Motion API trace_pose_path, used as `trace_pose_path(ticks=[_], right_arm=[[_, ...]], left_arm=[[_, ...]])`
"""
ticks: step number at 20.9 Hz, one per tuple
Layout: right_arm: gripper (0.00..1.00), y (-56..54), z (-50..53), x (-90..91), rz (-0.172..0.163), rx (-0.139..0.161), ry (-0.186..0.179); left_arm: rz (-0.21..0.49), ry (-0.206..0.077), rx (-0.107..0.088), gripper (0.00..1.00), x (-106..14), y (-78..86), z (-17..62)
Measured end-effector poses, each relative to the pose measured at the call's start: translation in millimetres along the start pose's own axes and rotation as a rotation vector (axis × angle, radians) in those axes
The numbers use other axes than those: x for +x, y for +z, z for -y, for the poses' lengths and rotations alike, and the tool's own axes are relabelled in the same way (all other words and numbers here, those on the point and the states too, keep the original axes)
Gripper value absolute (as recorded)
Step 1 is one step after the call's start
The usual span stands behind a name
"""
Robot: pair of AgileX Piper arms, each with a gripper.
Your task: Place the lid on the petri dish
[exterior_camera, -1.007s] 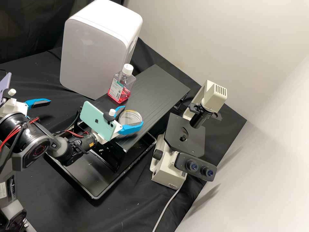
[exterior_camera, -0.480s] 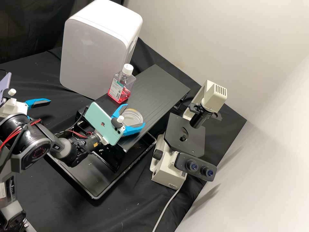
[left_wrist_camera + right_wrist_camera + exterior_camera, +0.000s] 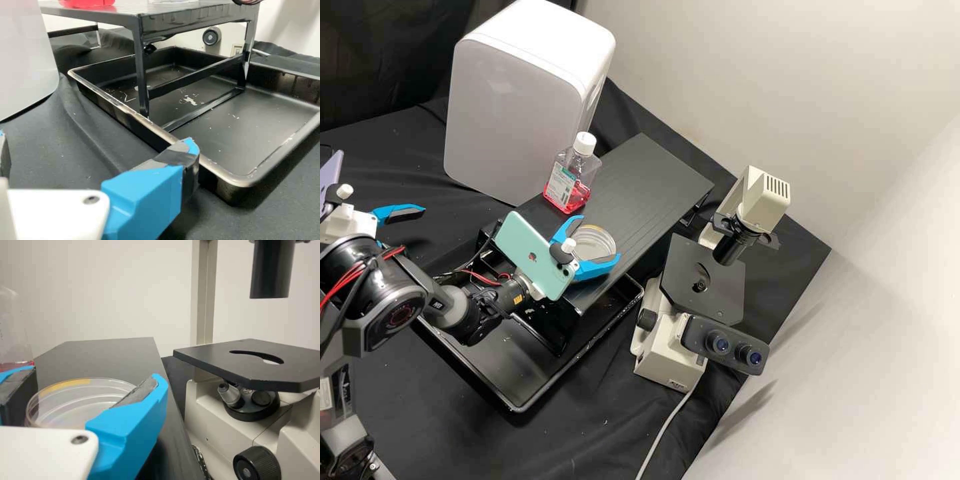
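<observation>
Your right pincer [image 3: 595, 239] is clenched across the clear round plastic petri dish [image 3: 75, 405], one blue pad against each side of its wall. The dish sits on the near end of the black slatted metal platform [image 3: 647, 180].

Treat the dish as light, stiff, brittle thin plastic with slick walls. In my judgement a hard squeeze could crack it or make it pop out, so hold it by the rim across its full width and keep it level.

Your left pincer [image 3: 95, 150] is released and holds nothing. It sits low over the table [image 3: 420, 147], well off the platform's near-left side, facing the legs beneath it.

You can't settle whether the lid is seated on the base, because both are clear and no seam can be made out. The mint-green camera block [image 3: 533, 257] on your right wrist covers the dish's near edge from above. The clear white-capped flask of pink liquid [image 3: 570, 175], further along the platform, is cut off in the right wrist view.
</observation>
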Motion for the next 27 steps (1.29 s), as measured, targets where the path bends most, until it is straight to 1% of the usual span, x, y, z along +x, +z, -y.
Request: trace_pose_path(ticks=[1,2,3,6,7,8,12,14,16,19,22,27], right_arm=[[0.00,0.4,-0.5,0.0,0.005,-0.022,0.005],[0.00,0.2,0.0,0.0,0.005,-0.051,0.003],[0.00,-0.1,0.7,0.0,0.005,-0.071,-0.001],[0.00,-0.5,1.1,0.0,0.007,-0.083,0.002],[0.00,-0.5,1.1,0.0,0.007,-0.083,0.002],[1.00,-0.5,1.1,0.0,0.007,-0.085,0.002],[1.00,-0.9,1.6,0.0,0.009,-0.100,0.003],[1.00,-1.5,3.0,0.0,0.015,-0.099,0.002],[1.00,-0.9,3.4,0.0,0.022,-0.104,-0.003],[1.00,0.1,5.3,-0.1,0.040,-0.097,-0.015],[1.00,-0.3,5.8,-0.1,0.041,-0.094,-0.014],[1.00,-0.3,5.8,-0.1,0.041,-0.097,-0.015]], left_arm=[[-0.001,0.000,-0.001,1.00,0.0,-0.1,0.0],[-0.006,0.001,-0.002,1.00,0.0,-0.5,-0.1],[-0.009,0.002,-0.004,1.00,0.0,-0.9,-0.2],[-0.011,0.002,-0.005,1.00,0.0,-1.0,-0.2],[-0.011,0.002,-0.005,1.00,0.0,-1.0,-0.2],[-0.011,0.002,-0.005,1.00,0.0,-1.0,-0.2],[-0.010,0.002,-0.005,1.00,0.0,-0.7,-0.1],[-0.008,0.002,-0.004,1.00,-0.1,-0.2,0.0],[-0.008,0.002,-0.004,1.00,-0.1,-0.2,0.0],[-0.008,0.002,-0.004,1.00,-0.1,-0.2,0.0],[-0.008,0.002,-0.004,1.00,-0.1,-0.2,0.0],[-0.008,0.002,-0.004,1.00,-0.1,-0.2,0.0]])
